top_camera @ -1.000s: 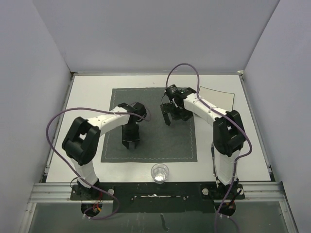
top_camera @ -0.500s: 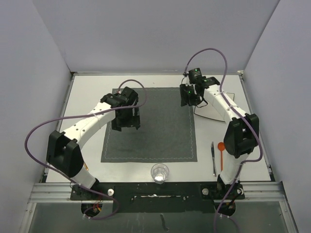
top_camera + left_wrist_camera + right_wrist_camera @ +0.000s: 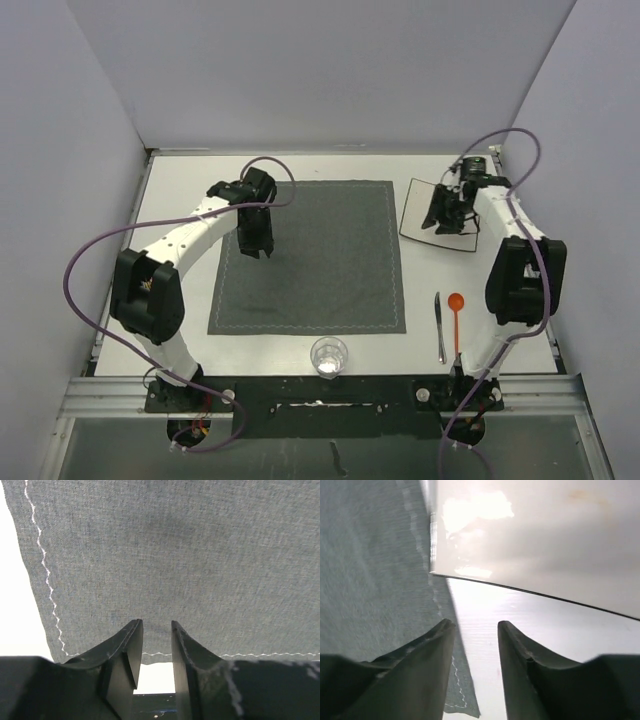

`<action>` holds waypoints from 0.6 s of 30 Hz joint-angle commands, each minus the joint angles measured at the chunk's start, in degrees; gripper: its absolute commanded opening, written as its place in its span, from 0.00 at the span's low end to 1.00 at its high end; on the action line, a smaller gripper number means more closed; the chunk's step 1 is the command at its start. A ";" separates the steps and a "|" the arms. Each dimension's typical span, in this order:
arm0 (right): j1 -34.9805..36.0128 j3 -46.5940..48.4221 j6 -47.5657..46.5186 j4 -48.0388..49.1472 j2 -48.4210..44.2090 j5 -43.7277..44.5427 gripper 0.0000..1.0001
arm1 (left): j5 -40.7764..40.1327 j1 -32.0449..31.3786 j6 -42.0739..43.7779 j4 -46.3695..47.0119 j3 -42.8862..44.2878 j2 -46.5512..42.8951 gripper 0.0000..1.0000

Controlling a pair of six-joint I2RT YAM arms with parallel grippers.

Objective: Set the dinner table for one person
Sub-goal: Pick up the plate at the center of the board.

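**Desk** (image 3: 180, 200): white top that fills the floor of the enclosure, from the arm bases at 6 o'clock to the back wall at 12.

**Mat** (image 3: 320, 290): grey stitched cloth lying flat at the centre. Nothing rests on it.

**Plate** (image 3: 418, 212): white, glossy, dark-edged square, probably a plate. It sits at 2 o'clock, off the mat and just beside its far right corner.

**Knife** (image 3: 439, 327) and **spoon** (image 3: 456, 318): side by side at 4 o'clock, on bare desk right of the mat.

**Glass** (image 3: 328, 355): clear and upright at 6 o'clock, just off the mat's near edge.

**Left claw** (image 3: 256, 243): at 10 o'clock over the mat. Its fingers are narrowly parted and grasp nothing.

**Right claw** (image 3: 440, 218): over the plate, released, with the gap empty. The plate's edge lies just ahead of the tips.

**Progress**: early. The mat looks placed, but the plate is not yet on it. The cutlery and glass appear parked rather than set, and probably need arranging around the plate.
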 commanded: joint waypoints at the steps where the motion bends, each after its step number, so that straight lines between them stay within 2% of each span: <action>1: -10.61 -4.56 4.44 6.78 -7.46 -10.28 0.47 | 2.69 0.47 1.60 4.84 1.42 -0.98 0.30; 7: -17.07 -11.98 8.56 11.53 -7.87 -16.18 0.60 | 5.57 0.75 2.68 5.41 3.30 2.10 0.34; 13: -22.34 -18.37 15.21 18.02 -5.23 -24.30 0.65 | 7.97 1.21 3.82 6.29 2.73 2.39 0.36; 18: -23.64 -20.11 16.53 19.01 -5.03 -22.99 0.65 | 9.48 2.16 4.92 7.22 1.24 1.62 0.36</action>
